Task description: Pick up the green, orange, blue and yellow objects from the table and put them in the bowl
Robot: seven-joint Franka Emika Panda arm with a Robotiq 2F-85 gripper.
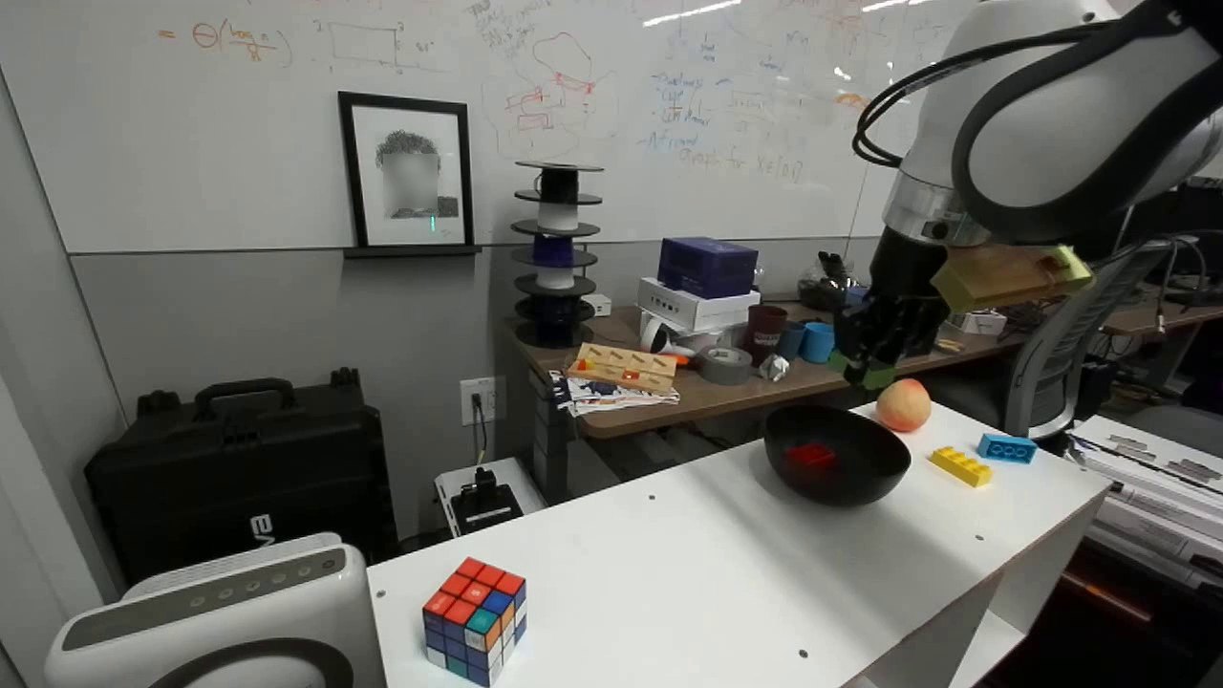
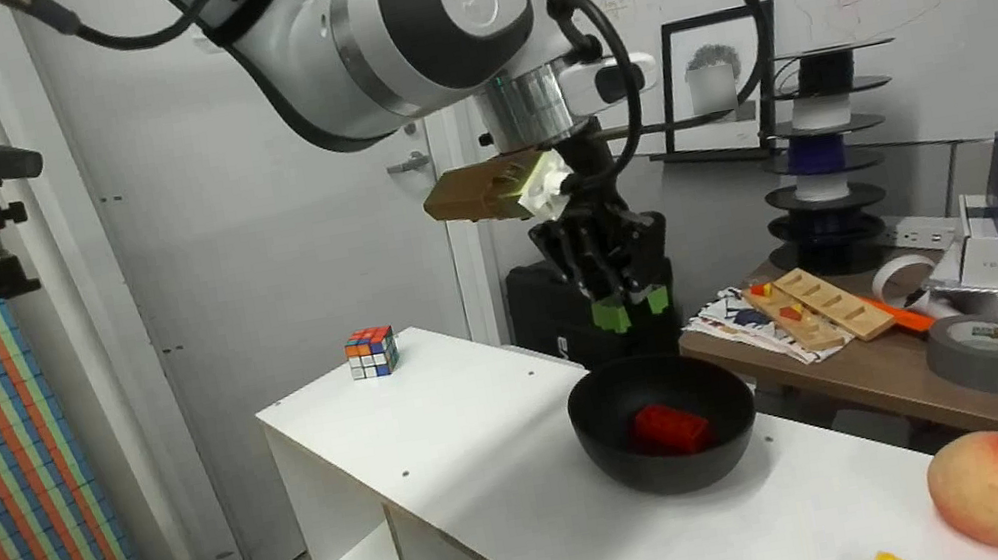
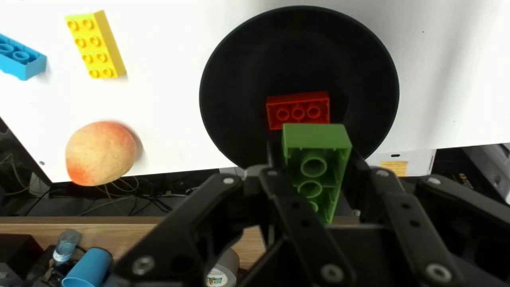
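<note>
My gripper (image 3: 314,157) is opening and letting go of a green brick (image 3: 316,137) in the air above the black bowl (image 3: 235,83). The green brick also shows between the fingertips in an exterior view (image 2: 609,315). The bowl stands upright on the white table. A yellow brick (image 3: 95,44), a blue brick (image 3: 24,57) and an orange peach (image 3: 101,153) lie on the table beside the bowl. They also show in an exterior view: yellow brick (image 1: 960,466), blue brick (image 1: 1006,448), peach (image 1: 903,405).
A red brick (image 2: 673,428) lies inside the bowl. A Rubik's cube (image 1: 475,621) stands at the table's far end from the peach. A brown desk (image 2: 877,359) with a tape roll (image 2: 989,350), boxes and cups runs along the table's side. A white appliance (image 1: 220,621) stands near the cube.
</note>
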